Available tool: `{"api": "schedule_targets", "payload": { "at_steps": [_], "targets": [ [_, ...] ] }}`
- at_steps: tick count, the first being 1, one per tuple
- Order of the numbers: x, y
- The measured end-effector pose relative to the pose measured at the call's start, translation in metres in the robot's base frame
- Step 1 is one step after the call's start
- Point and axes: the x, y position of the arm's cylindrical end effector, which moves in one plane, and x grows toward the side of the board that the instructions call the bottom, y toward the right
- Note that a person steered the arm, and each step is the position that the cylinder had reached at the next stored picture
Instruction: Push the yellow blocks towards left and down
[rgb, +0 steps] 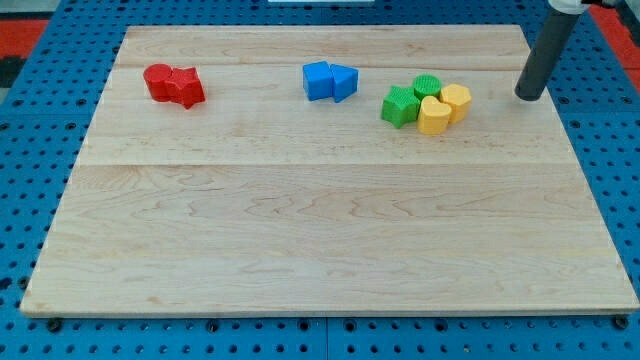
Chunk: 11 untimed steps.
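Yellow blocks (445, 108), touching green blocks (410, 98), near and to the view's left of my tip (527, 97); bare rod, no pincer.

Straight dark grey round rod, matte, w/ blunt flat tip (528, 96), pale collar up top.

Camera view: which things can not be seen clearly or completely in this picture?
- Rod above my tip: cut off by the view's top edge.
- Two yellow blocks: pressed together, exact shapes unclear.
- Green blocks: contact faces with the yellow blocks hidden.
- Red blocks: merged outline, shapes too small to tell.
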Motion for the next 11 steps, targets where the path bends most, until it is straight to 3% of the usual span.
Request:
{"api": "schedule_targets", "payload": {
  "at_steps": [9, 11],
  "targets": [
    [0.032, -0.151],
    [0.067, -0.185]
  ]
}}
